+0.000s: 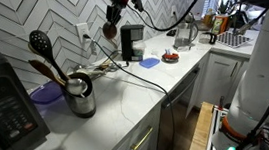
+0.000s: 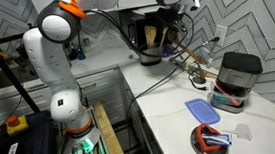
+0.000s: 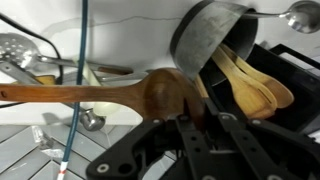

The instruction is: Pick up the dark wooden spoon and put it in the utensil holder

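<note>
My gripper [image 3: 178,120] is shut on the dark wooden spoon [image 3: 160,92], gripping it at the bowl end. The reddish-brown handle runs off to the left in the wrist view. In an exterior view the gripper [image 1: 116,17] is high above the back of the counter with the spoon's bowl [image 1: 110,31] hanging below it. The utensil holder [image 1: 81,97], a shiny steel cup, stands on the white counter and holds a black slotted spoon [image 1: 40,42] and other wooden utensils. In the wrist view the holder [image 3: 205,40] is at upper right with pale wooden utensils [image 3: 250,88] sticking out. It also shows in an exterior view [image 2: 152,55].
A black microwave [image 1: 2,104] stands beside the holder and also shows in an exterior view [image 2: 236,78]. Cables trail across the counter [image 1: 124,71]. A blue lid [image 2: 203,109] and a dark round dish with a red object on it lie near the counter's end. A metal slotted utensil [image 3: 20,48] lies below.
</note>
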